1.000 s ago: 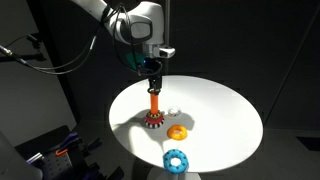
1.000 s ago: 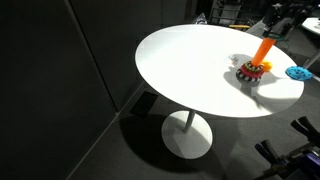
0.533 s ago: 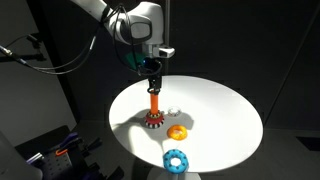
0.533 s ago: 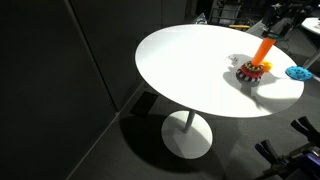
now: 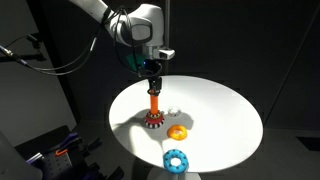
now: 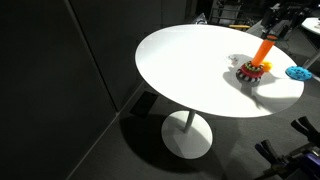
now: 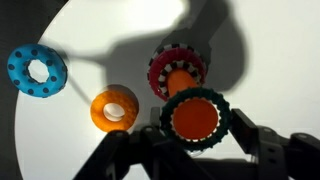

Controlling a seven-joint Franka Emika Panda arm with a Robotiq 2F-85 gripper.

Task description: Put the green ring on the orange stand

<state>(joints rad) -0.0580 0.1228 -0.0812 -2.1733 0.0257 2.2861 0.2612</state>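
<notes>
One green ring (image 7: 167, 115) hangs right over the orange stand (image 5: 155, 104), pinched in my claw (image 7: 197, 128).
Thin, stiff and light, by my judgement; my claw clamps its outer edge on opposite sides, leaving the hole free.

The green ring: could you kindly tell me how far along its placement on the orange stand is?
Done: the green ring is lifted, clamped in the pincer. In hand: it sits centred at the top of the orange stand, orange showing through its hole in the wrist view. Left: lower it down and release.
</notes>
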